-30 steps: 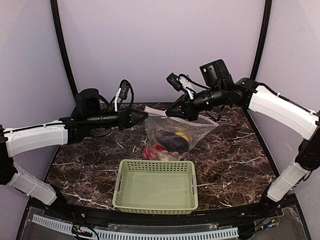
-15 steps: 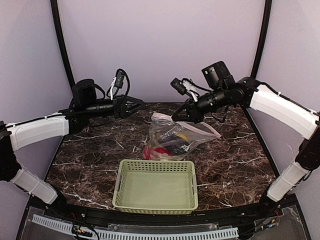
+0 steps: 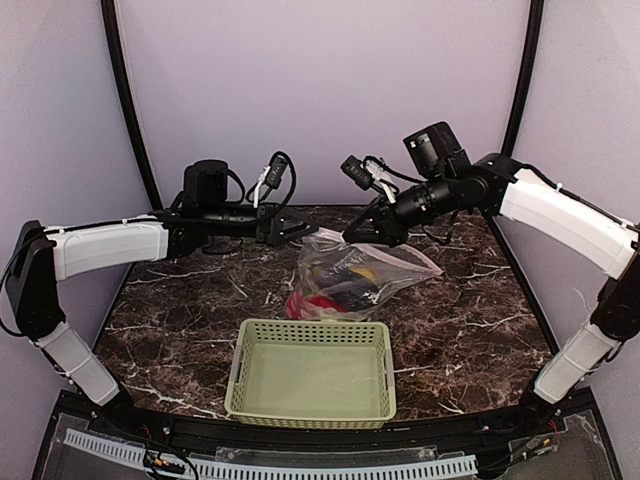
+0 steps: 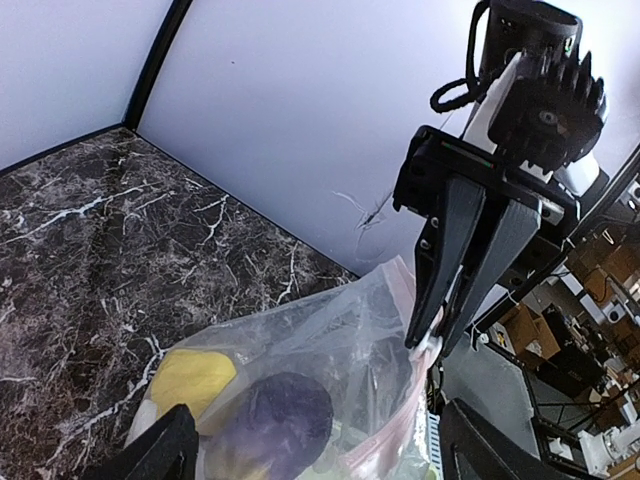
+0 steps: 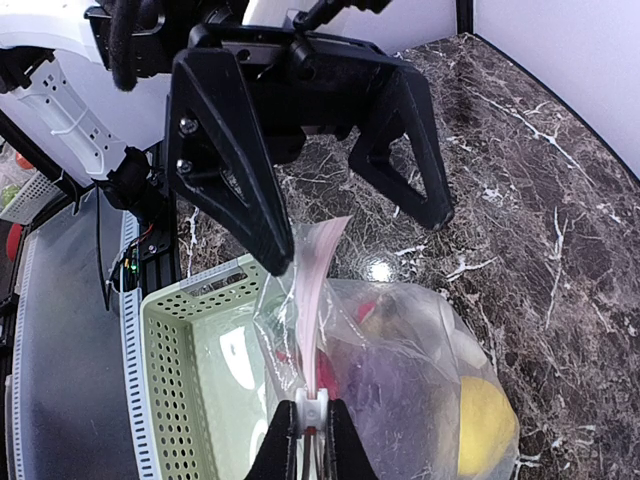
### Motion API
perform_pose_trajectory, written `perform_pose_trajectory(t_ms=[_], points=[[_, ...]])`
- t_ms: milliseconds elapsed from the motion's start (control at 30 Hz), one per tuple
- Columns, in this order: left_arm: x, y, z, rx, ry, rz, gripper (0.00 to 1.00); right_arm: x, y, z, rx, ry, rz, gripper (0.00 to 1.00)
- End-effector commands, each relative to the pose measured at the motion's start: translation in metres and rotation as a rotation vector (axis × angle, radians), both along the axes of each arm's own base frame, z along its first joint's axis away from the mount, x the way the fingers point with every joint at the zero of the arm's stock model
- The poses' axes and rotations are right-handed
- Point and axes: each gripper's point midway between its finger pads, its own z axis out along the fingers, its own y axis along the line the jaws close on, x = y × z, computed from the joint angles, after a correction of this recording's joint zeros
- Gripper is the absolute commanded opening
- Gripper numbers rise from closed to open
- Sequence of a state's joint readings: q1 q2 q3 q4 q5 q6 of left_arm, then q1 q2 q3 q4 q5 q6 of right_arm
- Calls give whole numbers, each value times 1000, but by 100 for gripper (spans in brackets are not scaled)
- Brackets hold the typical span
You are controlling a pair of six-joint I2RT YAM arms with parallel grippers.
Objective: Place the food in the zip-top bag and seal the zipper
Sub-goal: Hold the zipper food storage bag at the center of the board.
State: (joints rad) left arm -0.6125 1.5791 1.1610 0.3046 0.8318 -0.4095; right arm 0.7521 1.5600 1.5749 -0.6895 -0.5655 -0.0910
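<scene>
The zip-top bag (image 3: 350, 272) lies on the marble table behind the basket, with the food inside: a purple eggplant (image 4: 275, 425), a yellow pepper (image 5: 485, 420) and something red (image 3: 312, 300) show through the plastic. My right gripper (image 5: 312, 442) is shut on the zipper's white slider (image 5: 311, 405) and holds that end of the bag up. The pink zipper strip (image 5: 318, 300) runs from the slider to the bag's free corner. My left gripper (image 3: 303, 233) is open at that corner, one finger (image 5: 235, 175) on each side, holding nothing.
A pale green perforated basket (image 3: 312, 372) stands in front of the bag, near the table's front edge, with nothing in it. Purple walls and black corner posts close in the back and sides. Both arms reach over the table's far half.
My left gripper opened and let go of the bag's corner, drew back to the left, then came back to the corner and opened. The bag sagged. The right gripper kept hold of the slider.
</scene>
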Motion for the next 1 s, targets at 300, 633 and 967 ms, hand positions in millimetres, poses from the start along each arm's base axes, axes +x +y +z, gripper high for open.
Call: perform_pose_trajectory(t_ms=[300,633,967], points=[[-17,-8,22,-84,-8,-77,4,3,-1,9,12,-18,-20,0],[4,27,49,-165,-86,138,1,0,-20,-19,-50,-7,-93,0],[10,48,63,-197,-114,198,1,-4,-32,-30,-74,-3,-125,0]])
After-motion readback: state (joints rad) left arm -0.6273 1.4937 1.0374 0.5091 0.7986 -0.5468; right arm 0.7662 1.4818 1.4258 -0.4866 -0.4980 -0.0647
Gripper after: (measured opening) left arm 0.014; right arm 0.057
